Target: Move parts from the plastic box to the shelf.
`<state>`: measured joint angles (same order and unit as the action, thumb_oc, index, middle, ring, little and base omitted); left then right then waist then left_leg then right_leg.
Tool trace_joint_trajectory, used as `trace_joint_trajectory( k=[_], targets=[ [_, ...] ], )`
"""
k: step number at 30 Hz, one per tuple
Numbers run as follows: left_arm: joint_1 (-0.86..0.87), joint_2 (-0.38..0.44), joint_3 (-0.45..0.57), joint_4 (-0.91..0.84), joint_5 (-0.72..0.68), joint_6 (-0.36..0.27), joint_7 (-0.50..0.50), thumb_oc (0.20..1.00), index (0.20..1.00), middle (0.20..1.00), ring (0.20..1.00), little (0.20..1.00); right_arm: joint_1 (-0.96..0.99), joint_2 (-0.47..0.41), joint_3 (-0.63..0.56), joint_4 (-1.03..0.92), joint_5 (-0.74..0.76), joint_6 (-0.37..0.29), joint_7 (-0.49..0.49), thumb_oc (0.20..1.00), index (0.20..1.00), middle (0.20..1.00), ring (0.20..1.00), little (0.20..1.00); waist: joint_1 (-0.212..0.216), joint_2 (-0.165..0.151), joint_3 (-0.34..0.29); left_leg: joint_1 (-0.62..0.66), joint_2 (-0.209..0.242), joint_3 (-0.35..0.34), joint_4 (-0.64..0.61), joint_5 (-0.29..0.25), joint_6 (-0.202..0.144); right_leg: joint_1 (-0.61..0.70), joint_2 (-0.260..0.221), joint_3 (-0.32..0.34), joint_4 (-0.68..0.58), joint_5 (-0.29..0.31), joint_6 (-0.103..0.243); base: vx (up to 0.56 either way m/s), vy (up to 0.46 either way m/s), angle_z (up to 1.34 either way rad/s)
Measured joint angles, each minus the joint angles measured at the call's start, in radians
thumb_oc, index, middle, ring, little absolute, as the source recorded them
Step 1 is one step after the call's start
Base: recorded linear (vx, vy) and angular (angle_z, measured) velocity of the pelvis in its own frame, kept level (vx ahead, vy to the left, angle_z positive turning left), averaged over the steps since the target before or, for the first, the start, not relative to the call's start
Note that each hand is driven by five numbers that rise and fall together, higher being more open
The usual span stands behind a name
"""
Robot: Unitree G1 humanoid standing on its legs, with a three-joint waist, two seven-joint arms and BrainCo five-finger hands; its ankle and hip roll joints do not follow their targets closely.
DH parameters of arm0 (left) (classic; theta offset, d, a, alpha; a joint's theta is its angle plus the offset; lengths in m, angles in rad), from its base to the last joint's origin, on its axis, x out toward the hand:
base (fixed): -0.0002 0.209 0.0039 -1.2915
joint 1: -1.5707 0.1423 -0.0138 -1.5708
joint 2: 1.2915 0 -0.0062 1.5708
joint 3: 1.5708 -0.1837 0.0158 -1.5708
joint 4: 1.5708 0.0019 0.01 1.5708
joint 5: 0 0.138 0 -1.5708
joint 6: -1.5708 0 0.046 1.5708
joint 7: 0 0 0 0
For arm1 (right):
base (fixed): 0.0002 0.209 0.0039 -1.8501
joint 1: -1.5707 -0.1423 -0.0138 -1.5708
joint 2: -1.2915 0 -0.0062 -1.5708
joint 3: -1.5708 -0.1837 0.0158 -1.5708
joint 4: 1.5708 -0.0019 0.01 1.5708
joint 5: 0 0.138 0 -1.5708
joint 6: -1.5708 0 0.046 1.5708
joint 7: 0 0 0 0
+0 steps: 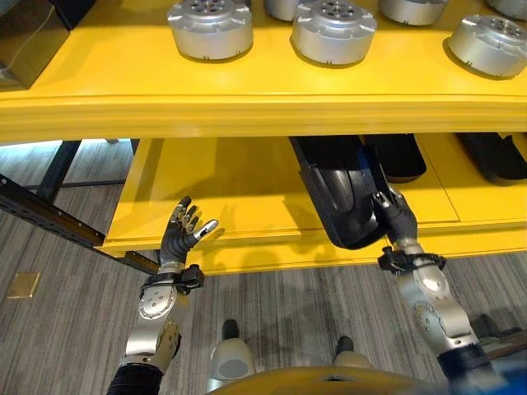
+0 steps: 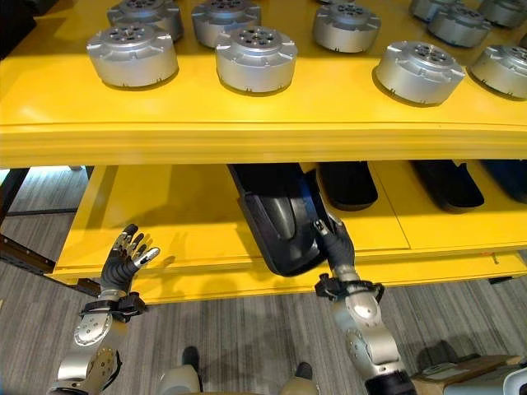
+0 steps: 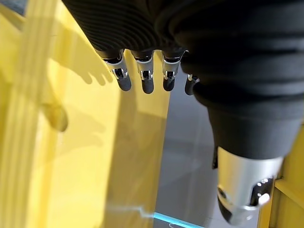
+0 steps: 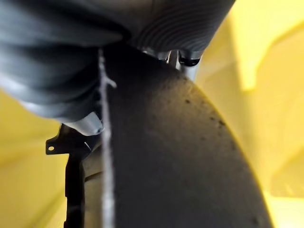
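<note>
1. Yellow and smooth, the shelf (image 1: 247, 111) has two flat boards, one high and one low, each with a thick rounded front edge.
2. Round silver metal parts (image 2: 255, 58) sit on the high board. Each looks like a fat disc with small holes in its top and notches round its side.
3. Held above the low board is a long black part (image 2: 276, 218). It is curved like a shell, with a shiny hollow inside and a dull, slightly rough outside. Its near end sticks out past the front edge of the low board.
4. The right hand (image 2: 336, 243) is at the near end of this black part. Its fingers are curled round the rim, so it is grasping the part. In the right wrist view the rough black curve (image 4: 180, 161) sits right against the hand.
5. More black shell-shaped parts (image 2: 350, 183) lie farther back and to the right on the low board.
6. The left hand (image 1: 185, 229) is up in the air just in front of the low board, well apart from the black part. Its fingers are straight and spread, and it holds nothing.
7. Grey floor (image 1: 74, 239) with thin stripes shows below the shelf.
</note>
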<state>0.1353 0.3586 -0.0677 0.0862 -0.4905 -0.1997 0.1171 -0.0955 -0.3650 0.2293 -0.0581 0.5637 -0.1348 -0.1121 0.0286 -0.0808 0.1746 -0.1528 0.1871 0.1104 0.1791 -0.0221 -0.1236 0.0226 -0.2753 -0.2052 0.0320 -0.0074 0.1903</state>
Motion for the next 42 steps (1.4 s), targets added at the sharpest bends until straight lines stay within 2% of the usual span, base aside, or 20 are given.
trace_joint_trajectory(
  k=[3,4,5,7,9,11,13,14,15,16,17,18,20,26,28,31,42],
  targets=[
    [-0.008,-0.001,-0.012,-0.002,0.0,0.001,0.009,1.0,1.0,1.0,1.0,1.0,-0.119,0.006,0.063,0.011,-0.001,0.001,-0.021,0.2,0.2,0.2,0.2,0.2,0.033,-0.005,0.005,-0.038,0.0,-0.016,0.024,-0.002,0.002,-0.018,0.001,-0.009,0.002,0.001,-0.001,-0.02,-0.01,0.15],
    [-0.015,0.001,-0.011,-0.006,-0.001,0.001,0.017,1.0,1.0,1.0,1.0,1.0,-0.189,0.018,0.075,0.04,-0.006,0.0,-0.03,0.2,0.2,0.2,0.2,0.2,0.061,-0.005,0.023,-0.053,-0.004,-0.028,0.042,-0.004,0.005,-0.017,-0.001,-0.019,0.004,0.001,-0.001,-0.04,-0.018,0.29],
    [-0.019,0.002,-0.012,-0.007,-0.001,0.002,0.019,1.0,1.0,1.0,1.0,1.0,-0.227,0.037,0.076,0.072,-0.007,-0.001,-0.044,0.2,0.2,0.2,0.2,0.2,0.071,-0.005,0.024,-0.069,-0.005,-0.041,0.052,-0.006,0.006,-0.018,-0.002,-0.031,0.004,0.001,-0.001,-0.06,-0.014,0.31],
    [-0.038,0.008,-0.022,-0.008,-0.013,0.003,0.022,1.0,1.0,1.0,1.0,1.0,-0.34,0.074,0.088,0.188,-0.005,-0.003,-0.093,0.2,0.2,0.2,0.2,0.2,0.092,-0.003,0.032,-0.109,-0.012,-0.066,0.085,-0.013,0.008,-0.03,-0.004,-0.052,0.011,0.001,-0.001,-0.06,-0.002,0.29],
    [-0.054,0.014,-0.052,-0.027,-0.033,0.006,0.024,1.0,1.0,1.0,1.0,1.0,-0.445,0.089,0.097,0.283,0.002,-0.002,-0.138,0.2,0.2,0.2,0.2,0.2,0.132,-0.001,0.065,-0.153,-0.018,-0.076,0.12,-0.019,0.016,-0.065,-0.011,-0.055,0.044,-0.002,-0.002,-0.11,0.008,0.17],
    [-0.08,0.021,-0.068,-0.027,-0.041,0.017,0.027,1.0,1.0,1.0,1.0,1.0,-0.53,0.089,0.098,0.361,0.004,-0.001,-0.161,0.2,0.2,0.2,0.2,0.2,0.152,0.006,0.096,-0.189,-0.029,-0.086,0.155,-0.023,0.022,-0.092,-0.019,-0.057,0.075,-0.006,-0.001,-0.16,0.033,0.13],
    [-0.114,0.036,-0.097,-0.027,-0.047,0.018,0.038,1.0,1.0,1.0,1.0,1.0,-0.635,0.083,0.094,0.452,0.014,0.0,-0.187,0.2,0.2,0.2,0.2,0.2,0.144,0.02,0.133,-0.227,-0.031,-0.094,0.208,-0.039,0.032,-0.127,-0.029,-0.057,0.138,-0.031,-0.001,-0.09,0.027,0.16],
    [-0.137,0.051,-0.114,-0.032,-0.05,0.019,0.038,1.0,1.0,1.0,1.0,1.0,-0.688,0.08,0.079,0.48,0.034,0.003,-0.225,0.2,0.2,0.2,0.2,0.2,0.146,0.027,0.171,-0.255,-0.036,-0.097,0.248,-0.054,0.042,-0.158,-0.049,-0.055,0.192,-0.051,-0.003,-0.17,0.043,0.13],
    [-0.134,0.052,-0.113,-0.032,-0.051,0.02,0.042,1.0,1.0,1.0,1.0,1.0,-0.681,0.081,0.081,0.479,0.045,0.004,-0.234,0.2,0.2,0.2,0.2,0.2,0.145,0.028,0.178,-0.258,-0.046,-0.095,0.267,-0.064,0.049,-0.159,-0.059,-0.053,0.203,-0.054,-0.008,-0.21,0.052,0.03],
    [-0.163,0.059,-0.113,-0.051,-0.063,0.017,0.045,1.0,1.0,1.0,1.0,1.0,-0.766,0.076,0.083,0.529,0.052,-0.002,-0.25,0.2,0.2,0.2,0.2,0.2,0.141,0.051,0.2,-0.338,-0.046,-0.095,0.366,-0.094,0.063,-0.243,-0.069,-0.035,0.31,-0.085,-0.003,-0.26,0.075,0.04],
    [-0.214,0.061,-0.134,-0.064,-0.072,0.017,0.046,1.0,1.0,1.0,1.0,1.0,-0.878,0.061,0.067,0.596,0.061,-0.002,-0.272,0.2,0.2,0.2,0.2,0.2,0.13,0.071,0.25,-0.394,-0.049,-0.106,0.428,-0.104,0.072,-0.309,-0.091,-0.018,0.411,-0.118,0.001,-0.2,0.061,0.06],
    [-0.234,0.063,-0.151,-0.069,-0.078,0.016,0.046,1.0,1.0,1.0,1.0,1.0,-0.902,0.062,0.058,0.613,0.077,-0.002,-0.294,0.2,0.2,0.2,0.2,0.2,0.131,0.073,0.27,-0.427,-0.056,-0.108,0.472,-0.111,0.075,-0.354,-0.098,-0.002,0.473,-0.14,-0.016,-0.19,0.055,0.09],
    [-0.227,0.093,-0.166,-0.077,-0.078,0.017,0.055,1.0,1.0,1.0,1.0,1.0,-0.965,0.031,0.058,0.654,0.079,-0.004,-0.297,0.2,0.2,0.2,0.2,0.2,0.125,0.083,0.304,-0.514,-0.049,-0.115,0.574,-0.152,0.089,-0.458,-0.115,0.038,0.598,-0.188,-0.009,-0.13,0.028,-0.06],
    [-0.171,0.128,-0.165,-0.08,-0.088,0.017,0.059,1.0,1.0,1.0,1.0,1.0,-1.009,-0.012,0.05,0.934,0.122,0.001,-0.335,0.2,0.2,0.2,0.2,0.2,0.116,0.083,0.31,-0.531,-0.043,-0.1,0.553,-0.136,0.082,-0.507,-0.108,0.07,0.601,-0.177,-0.013,-0.08,0.013,-0.09],
    [-0.164,0.128,-0.167,-0.084,-0.089,0.017,0.058,1.0,1.0,1.0,1.0,1.0,-1.011,-0.012,0.05,0.951,0.124,0.002,-0.342,0.2,0.2,0.2,0.2,0.2,0.095,0.083,0.31,-0.532,-0.039,-0.097,0.552,-0.134,0.082,-0.508,-0.102,0.07,0.594,-0.174,-0.016,-0.06,0.008,-0.09],
    [-0.186,0.129,-0.172,-0.092,-0.092,0.015,0.057,1.0,1.0,1.0,1.0,1.0,-1.094,-0.038,0.049,1.063,0.131,-0.018,-0.328,0.2,0.2,0.2,0.2,0.2,0.087,0.085,0.309,-0.55,-0.031,-0.089,0.554,-0.13,0.087,-0.534,-0.096,0.083,0.595,-0.169,-0.015,-0.02,-0.005,-0.1],
    [-0.234,0.131,-0.209,-0.092,-0.128,-0.009,0.059,1.0,1.0,1.0,1.0,1.0,-1.204,-0.086,0.022,1.281,0.169,-0.019,-0.31,0.2,0.2,0.2,0.2,0.2,0.089,0.092,0.303,-0.525,-0.025,-0.084,0.511,-0.116,0.071,-0.521,-0.088,0.077,0.571,-0.164,-0.01,0.0,-0.005,0.0]
  ],
)
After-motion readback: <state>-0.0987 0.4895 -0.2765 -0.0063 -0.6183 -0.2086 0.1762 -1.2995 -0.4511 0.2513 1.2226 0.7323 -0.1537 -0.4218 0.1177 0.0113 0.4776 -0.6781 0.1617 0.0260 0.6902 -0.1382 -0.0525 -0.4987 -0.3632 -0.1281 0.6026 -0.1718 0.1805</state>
